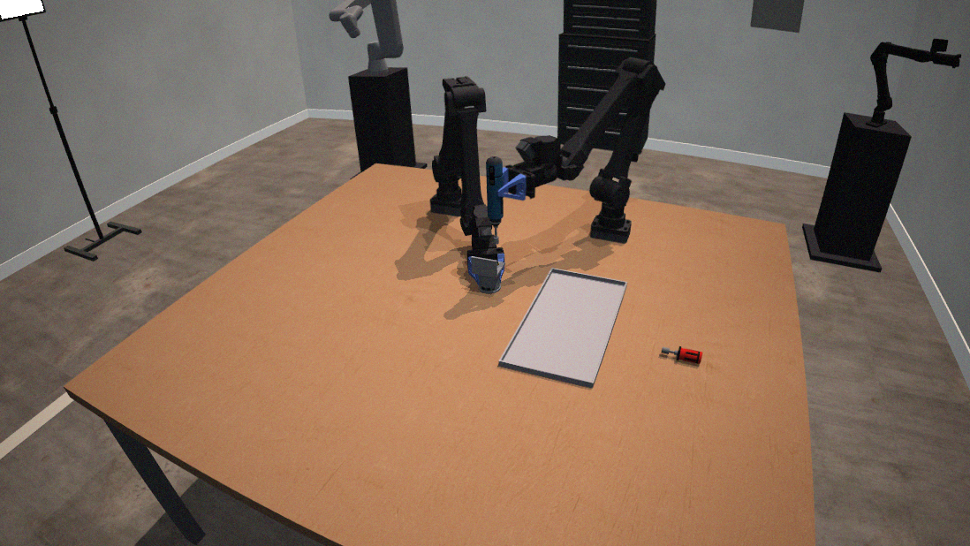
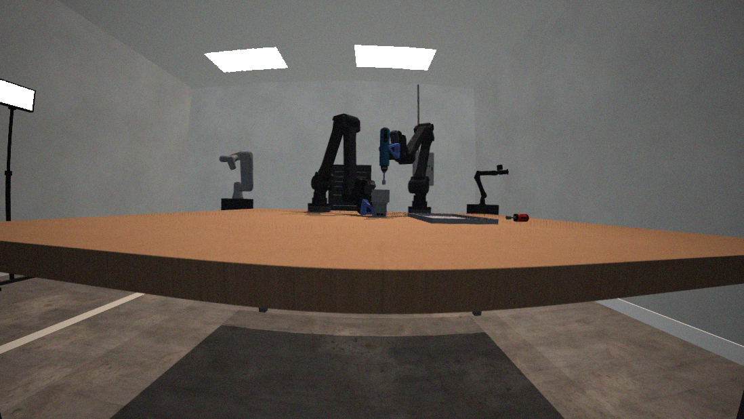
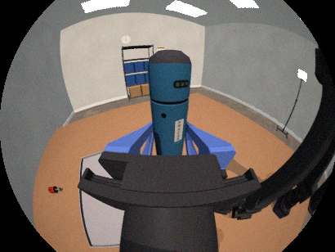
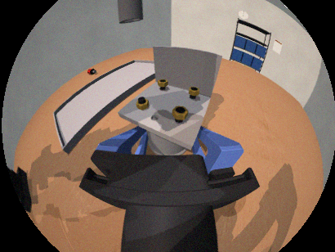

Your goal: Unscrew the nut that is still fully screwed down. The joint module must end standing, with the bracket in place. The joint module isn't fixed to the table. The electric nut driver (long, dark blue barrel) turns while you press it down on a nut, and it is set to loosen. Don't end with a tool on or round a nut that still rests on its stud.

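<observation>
Joint module, grey, cylindrical (image 1: pixel 488 289) (image 2: pixel 380 212) (image 4: pixel 167 145): stood upright, clasped by the right gripper (image 1: pixel 486 272) (image 2: pixel 371 209) (image 4: pixel 169 125). Bracket, grey, L-shaped metal (image 1: pixel 484 265) (image 2: pixel 380 196) (image 4: pixel 185 69): atop module, with four brass-coloured hex nuts (image 4: pixel 180 113). Electric nut driver, long, dark blue barrel (image 1: pixel 495 196) (image 2: pixel 384 148) (image 3: pixel 169 90) (image 4: pixel 130 11): upright above module, apart, held in the left gripper (image 1: pixel 501 189) (image 2: pixel 389 150) (image 3: pixel 169 125). Tray, pale, dark-rimmed (image 1: pixel 563 332) (image 2: pixel 458 222) (image 3: pixel 102 204) (image 4: pixel 102 96): near module.

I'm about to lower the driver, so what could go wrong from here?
The socket hangs above the bracket; off line, it could catch the upright plate or a raised nut instead of the seated nut.
The joint module isn't fixed; it might twist or tip if the right gripper slips.
</observation>
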### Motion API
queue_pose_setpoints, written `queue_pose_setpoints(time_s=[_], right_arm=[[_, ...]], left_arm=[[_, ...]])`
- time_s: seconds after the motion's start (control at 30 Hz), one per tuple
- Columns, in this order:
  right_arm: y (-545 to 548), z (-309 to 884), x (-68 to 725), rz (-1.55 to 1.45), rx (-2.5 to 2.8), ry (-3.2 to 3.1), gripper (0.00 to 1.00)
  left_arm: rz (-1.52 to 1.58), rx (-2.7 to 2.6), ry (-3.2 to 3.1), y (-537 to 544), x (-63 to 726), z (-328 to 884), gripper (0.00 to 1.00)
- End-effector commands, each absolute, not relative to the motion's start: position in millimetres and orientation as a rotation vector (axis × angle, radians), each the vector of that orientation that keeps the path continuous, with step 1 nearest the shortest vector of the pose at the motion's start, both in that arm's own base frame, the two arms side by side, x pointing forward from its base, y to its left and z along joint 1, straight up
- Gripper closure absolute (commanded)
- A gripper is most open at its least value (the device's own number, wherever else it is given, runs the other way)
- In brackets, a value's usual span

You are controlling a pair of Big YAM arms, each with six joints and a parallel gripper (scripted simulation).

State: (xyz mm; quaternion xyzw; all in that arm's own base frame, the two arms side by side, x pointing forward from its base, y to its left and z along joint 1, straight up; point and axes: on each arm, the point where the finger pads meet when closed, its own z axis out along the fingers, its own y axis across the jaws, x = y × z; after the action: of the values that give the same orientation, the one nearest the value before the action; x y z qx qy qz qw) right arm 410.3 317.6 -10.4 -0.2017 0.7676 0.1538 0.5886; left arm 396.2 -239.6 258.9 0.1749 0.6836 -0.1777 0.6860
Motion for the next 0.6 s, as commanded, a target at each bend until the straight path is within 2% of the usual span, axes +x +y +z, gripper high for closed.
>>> queue_pose_setpoints(time_s=[0.0, 0.57], right_arm=[[314.6, -26.7, 406.8, 0.337, -0.492, 1.822, 0.41], [314.6, -26.7, 406.8, 0.337, -0.492, 1.822, 0.41]], left_arm=[[-0.432, 0.369, 1.458, -244.4, 391.0, 285.7, 0.58], [-0.433, 0.369, 1.458, -244.6, 391.0, 285.6, 0.58]])
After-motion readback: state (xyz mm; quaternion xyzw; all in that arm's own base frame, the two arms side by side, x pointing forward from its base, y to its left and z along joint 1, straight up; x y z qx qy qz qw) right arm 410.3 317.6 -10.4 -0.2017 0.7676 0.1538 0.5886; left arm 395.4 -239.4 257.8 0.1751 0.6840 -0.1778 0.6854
